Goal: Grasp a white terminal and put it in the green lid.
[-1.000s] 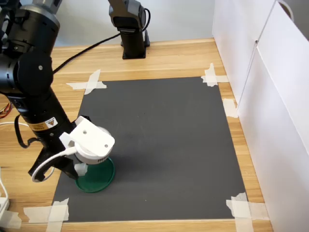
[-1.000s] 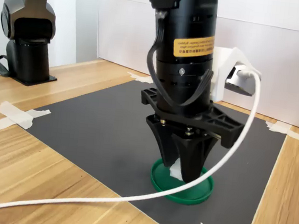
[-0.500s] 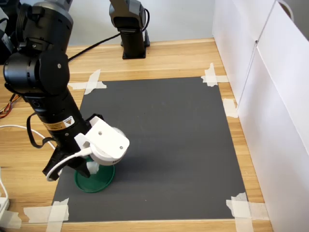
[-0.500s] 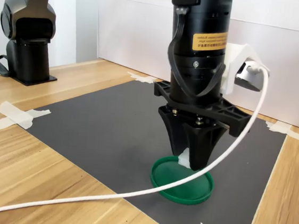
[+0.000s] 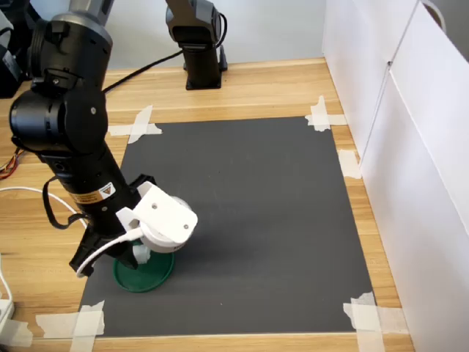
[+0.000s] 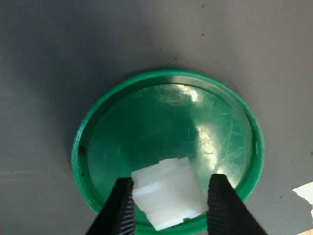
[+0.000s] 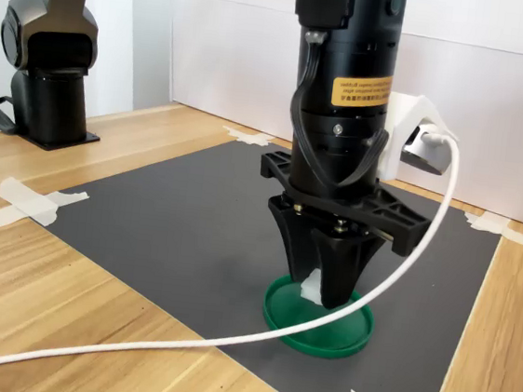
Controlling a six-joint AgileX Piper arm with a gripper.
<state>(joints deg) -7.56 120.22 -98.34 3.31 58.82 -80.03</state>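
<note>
1. Now the gripper (image 6: 168, 205) squeezes the white terminal (image 6: 168, 196), its two black fingers (image 6: 120, 208) half open around it, right over the green lid (image 6: 220, 127).
2. Next, I think it should go low, then open slowly, so the block cannot bounce out.
3. Round, shiny lid; small, bumpy plastic block; flat dark mat (image 5: 256, 191).

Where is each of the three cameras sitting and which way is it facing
First exterior view: high, looking down on the black mat; shows the arm and end effector over the green lid.
Second exterior view: above the table, looking down at an angle, side-on to the end effector holding the white terminal.
Wrist view: on the arm, looking straight down past two fingertips.
All three share lid and terminal.
</note>
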